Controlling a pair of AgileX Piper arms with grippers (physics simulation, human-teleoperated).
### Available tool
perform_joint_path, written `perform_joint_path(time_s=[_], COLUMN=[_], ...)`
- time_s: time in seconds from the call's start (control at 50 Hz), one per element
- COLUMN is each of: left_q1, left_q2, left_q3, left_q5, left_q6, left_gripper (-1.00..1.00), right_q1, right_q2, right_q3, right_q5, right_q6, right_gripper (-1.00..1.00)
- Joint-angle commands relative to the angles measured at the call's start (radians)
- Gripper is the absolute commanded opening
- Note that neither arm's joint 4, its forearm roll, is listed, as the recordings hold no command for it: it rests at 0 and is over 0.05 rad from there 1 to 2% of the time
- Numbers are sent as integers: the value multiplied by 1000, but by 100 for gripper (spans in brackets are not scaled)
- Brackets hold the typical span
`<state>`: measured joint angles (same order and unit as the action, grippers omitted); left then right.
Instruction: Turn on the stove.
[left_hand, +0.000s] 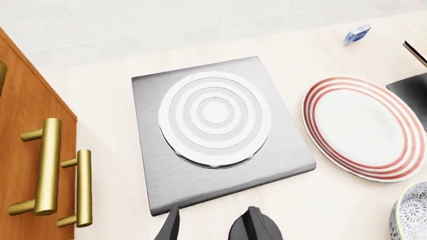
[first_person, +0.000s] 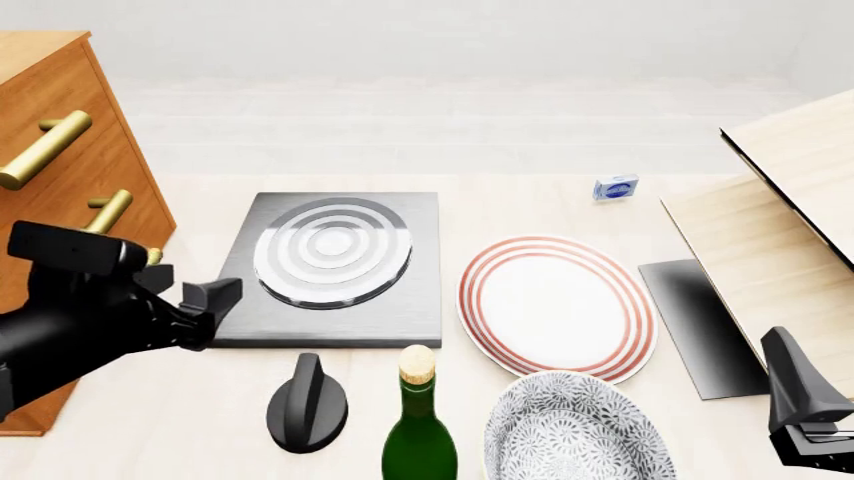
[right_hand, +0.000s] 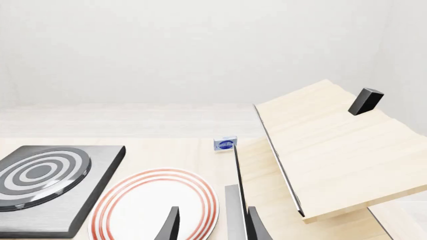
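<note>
One black knob (first_person: 308, 404) just before the stove (first_person: 336, 268), untouched.

One stove slab (first_person: 334, 268) carries one ringed burner (first_person: 331, 251), and one black ridged knob (first_person: 308, 404) sits at its six o'clock. There are one red-rimmed plate (first_person: 558, 306), one patterned bowl (first_person: 578, 432), one corked green bottle (first_person: 419, 423) and one small blue packet (first_person: 615, 187). The wooden cabinet (first_person: 60, 110) shows three brass handles (left_hand: 48, 173), and two grippers, left (first_person: 214, 300) and right (first_person: 798, 400), are counted.

Bottle (first_person: 419, 430) and patterned bowl (first_person: 574, 435) cut by frame edge.
</note>
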<state>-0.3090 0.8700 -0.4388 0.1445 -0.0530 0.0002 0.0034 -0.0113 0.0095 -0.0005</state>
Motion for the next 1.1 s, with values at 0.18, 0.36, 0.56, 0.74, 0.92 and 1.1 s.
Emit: perform_joint_path(time_s=[0.18, 0.36, 0.56, 0.74, 0.92, 1.1], left_q1=[-23, -36, -75, -41, 9, 37], left_q2=[-95, -113, -187, -223, -213, -124], left_q3=[19, 59, 135, 198, 269, 322], left_q5=[-88, -186, -334, -461, -603, -745], left_q6=[80, 130, 177, 139, 97, 61], left_gripper=[100, 100, 100, 100, 100, 100], right_q1=[0, 0, 0, 0, 0, 0], right_q2=[0, 0, 0, 0, 0, 0], right_q3=[0, 0, 0, 0, 0, 0], right_q5=[0, 0, 0, 0, 0, 0], right_q6=[0, 0, 0, 0, 0, 0], right_gripper=[100, 100, 100, 100, 100, 100])
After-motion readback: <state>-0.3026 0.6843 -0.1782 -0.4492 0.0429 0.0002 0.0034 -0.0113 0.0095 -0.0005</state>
